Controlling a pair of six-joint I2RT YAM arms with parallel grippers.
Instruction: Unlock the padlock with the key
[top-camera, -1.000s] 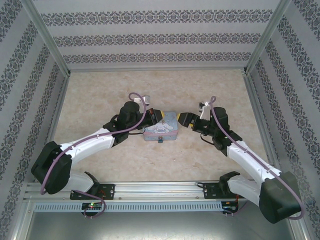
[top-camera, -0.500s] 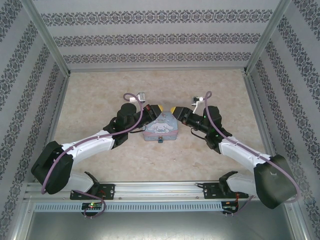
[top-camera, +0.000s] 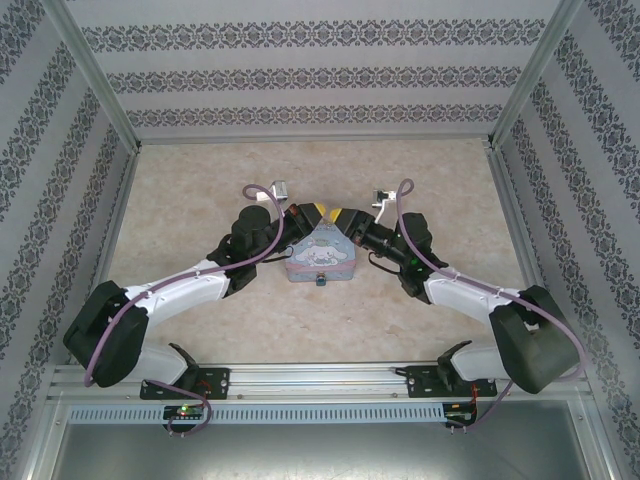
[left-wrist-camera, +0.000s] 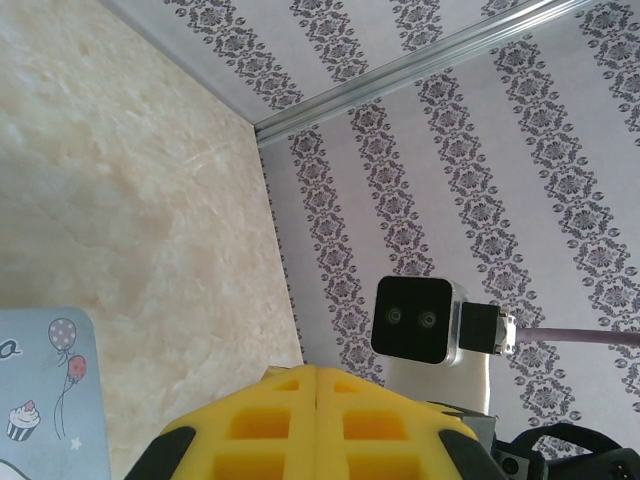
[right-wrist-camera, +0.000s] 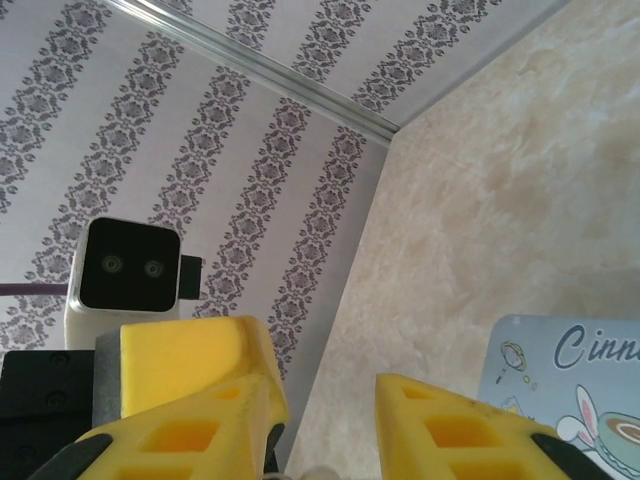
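The tiny teal padlock (top-camera: 320, 281) hangs at the near edge of the pale-blue cartoon tin (top-camera: 322, 260). I cannot make out the key. My left gripper (top-camera: 316, 212) is over the tin's far left corner, and its yellow pads (left-wrist-camera: 280, 420) are pressed together with nothing showing between them. My right gripper (top-camera: 343, 217) faces it from the right, almost tip to tip. Its fingers (right-wrist-camera: 230, 390) stand apart with bare floor between them. A corner of the tin (left-wrist-camera: 40, 400) lies at the lower left of the left wrist view, and the tin (right-wrist-camera: 570, 380) sits lower right in the right wrist view.
Patterned walls (top-camera: 320, 80) close in the beige floor (top-camera: 200, 190) on three sides. Each wrist camera faces the other: right one (left-wrist-camera: 415, 318), left one (right-wrist-camera: 125, 265). The aluminium rail (top-camera: 320, 380) with both arm bases runs along the near edge.
Both grippers have pulled back from over the tin toward its far edge. The right arm has swung left, so the two tips now nearly meet.
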